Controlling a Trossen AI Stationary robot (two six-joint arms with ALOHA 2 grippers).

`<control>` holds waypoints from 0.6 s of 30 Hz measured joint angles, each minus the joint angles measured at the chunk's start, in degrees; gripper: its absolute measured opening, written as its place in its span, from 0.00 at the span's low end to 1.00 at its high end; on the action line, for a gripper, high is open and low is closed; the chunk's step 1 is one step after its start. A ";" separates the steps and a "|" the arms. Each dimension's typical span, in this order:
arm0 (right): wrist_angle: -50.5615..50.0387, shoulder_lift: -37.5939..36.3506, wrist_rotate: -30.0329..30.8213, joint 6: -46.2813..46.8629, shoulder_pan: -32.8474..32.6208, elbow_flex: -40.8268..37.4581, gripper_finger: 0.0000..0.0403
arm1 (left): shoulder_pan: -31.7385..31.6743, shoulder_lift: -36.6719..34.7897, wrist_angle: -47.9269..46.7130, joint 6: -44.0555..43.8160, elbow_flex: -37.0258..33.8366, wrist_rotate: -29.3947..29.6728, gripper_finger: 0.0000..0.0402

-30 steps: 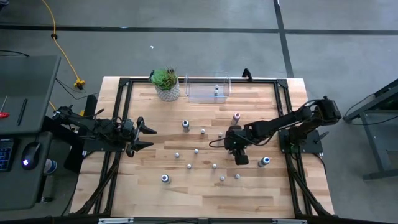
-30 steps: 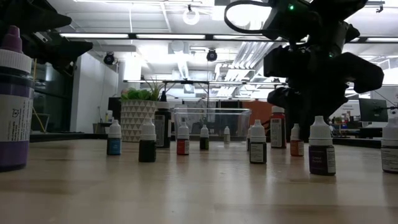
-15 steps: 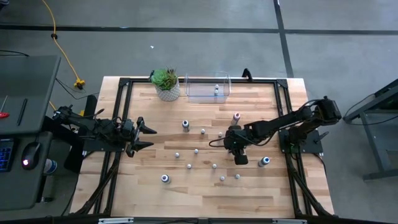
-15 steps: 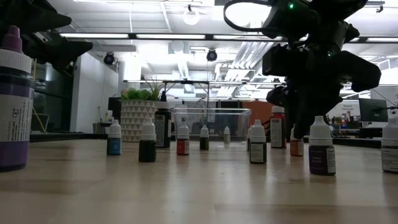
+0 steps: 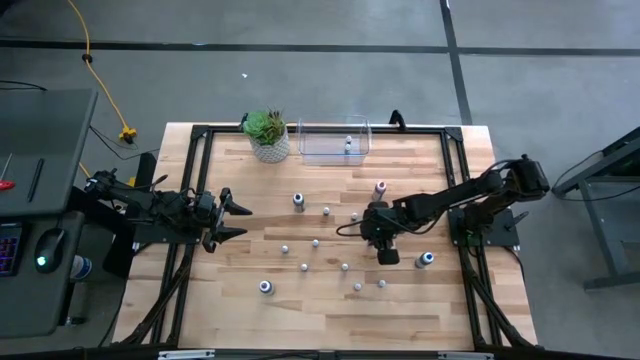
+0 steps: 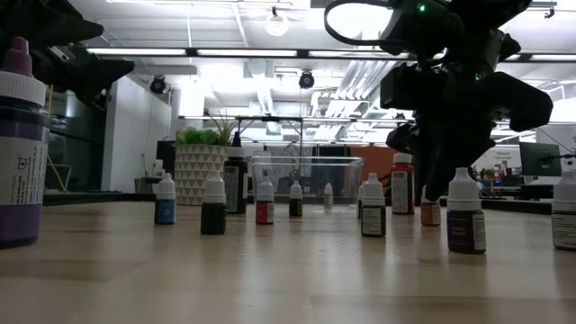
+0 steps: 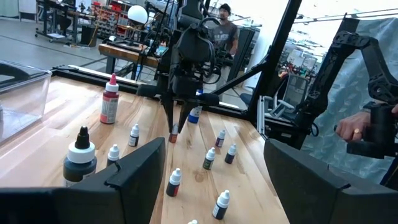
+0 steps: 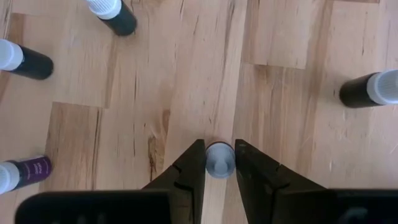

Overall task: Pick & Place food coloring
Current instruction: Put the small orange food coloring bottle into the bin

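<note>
The left gripper (image 5: 232, 219) is waiting at the table's nine-o'clock edge, its fingers spread wide with nothing between them. Toward eleven o'clock a green potted plant (image 5: 267, 133) is standing on the wooden table (image 5: 320, 310), and just to its right, at twelve o'clock, a clear plastic bin (image 5: 333, 142) is sitting against the far rail with one tiny bottle inside. The food coloring (image 5: 316, 243) is standing scattered over the middle of the table: small pale-capped bottles around the centre, a larger one at about seven o'clock (image 5: 265, 287), another near the centre-left (image 5: 298, 201), a red-topped one at about one o'clock (image 5: 380, 187) and a blue-topped one at about four o'clock (image 5: 424, 260). Right of centre, toward three o'clock, the right gripper (image 8: 219, 163) is pointing straight down at the wood, its two fingers (image 8: 189, 168) pressing against either side of one small bottle's white cap (image 8: 219, 159), gripping it where it stands. Other bottles are standing well apart from it.
</note>
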State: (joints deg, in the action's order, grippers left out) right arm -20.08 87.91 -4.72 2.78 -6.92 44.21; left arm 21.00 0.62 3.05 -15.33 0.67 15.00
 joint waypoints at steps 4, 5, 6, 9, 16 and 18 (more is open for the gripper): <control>-3.24 -0.94 0.99 0.22 0.27 1.86 0.18 | 0.02 0.00 -0.02 0.00 0.00 0.00 0.68; -5.03 -1.02 1.48 0.22 0.50 3.05 0.18 | 0.00 0.00 0.00 0.00 0.00 0.00 0.68; -7.14 -1.02 1.85 0.19 0.78 4.40 0.18 | 0.00 -0.01 0.00 0.00 0.00 0.00 0.68; -12.66 -1.02 2.30 -0.33 1.84 8.65 0.18 | 0.00 -0.01 0.00 0.00 0.00 0.00 0.68; -21.19 -1.02 5.03 -1.29 5.81 21.03 0.18 | 0.02 -0.01 -0.02 0.00 0.00 0.00 0.68; -23.08 -1.02 6.61 -1.59 7.17 24.19 0.18 | 0.01 0.00 -0.02 0.00 0.00 0.00 0.68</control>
State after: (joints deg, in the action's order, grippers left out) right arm -43.16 86.89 1.89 1.19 0.25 68.39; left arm 21.01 0.62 3.03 -15.33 0.67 15.00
